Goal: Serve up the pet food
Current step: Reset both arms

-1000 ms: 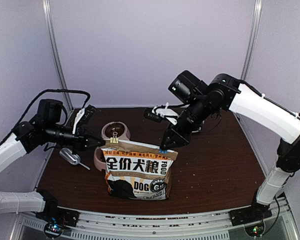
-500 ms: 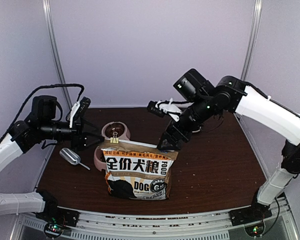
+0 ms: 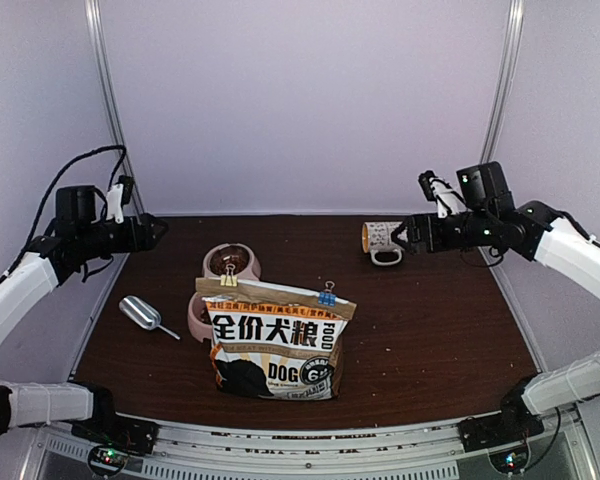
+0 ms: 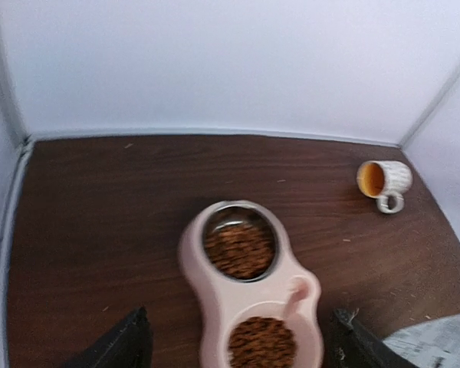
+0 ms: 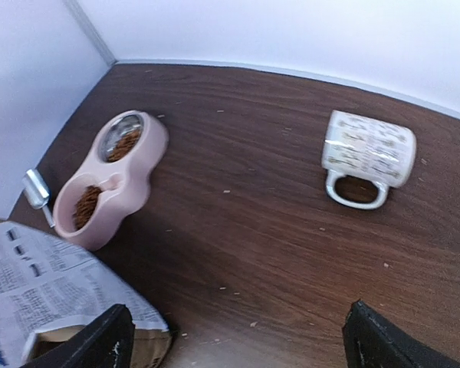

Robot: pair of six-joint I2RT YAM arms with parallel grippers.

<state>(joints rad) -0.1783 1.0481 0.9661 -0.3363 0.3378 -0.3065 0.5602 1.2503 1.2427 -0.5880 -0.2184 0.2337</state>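
Brown pet food [image 4: 239, 249] fills both cups of the pink double bowl [image 4: 203, 307], which stands just behind the kraft dog-food bag [image 3: 275, 340]. The bag stands upright, its folded top held by two binder clips [image 3: 327, 294]. My left gripper [image 3: 158, 230] hovers open at the far left, well off the bowl; its view shows dark fingertips [image 4: 126, 345] either side of the bowl with nothing between. My right gripper [image 3: 398, 233] hangs open at the right, close to a mug [image 3: 383, 241]. Its fingers [image 5: 100, 337] frame bare table, with the bowl [image 5: 111, 180] far off.
A silver scoop [image 3: 145, 314] lies on the table left of the bag. The speckled mug [image 5: 368, 153] lies on its side at the back right. Grey walls close the table on three sides. Small crumbs dot the wood.
Both grippers let go of the bag's top and opened. The left arm drew back to the far left and the right arm swung right toward the mug. The bag stayed upright.
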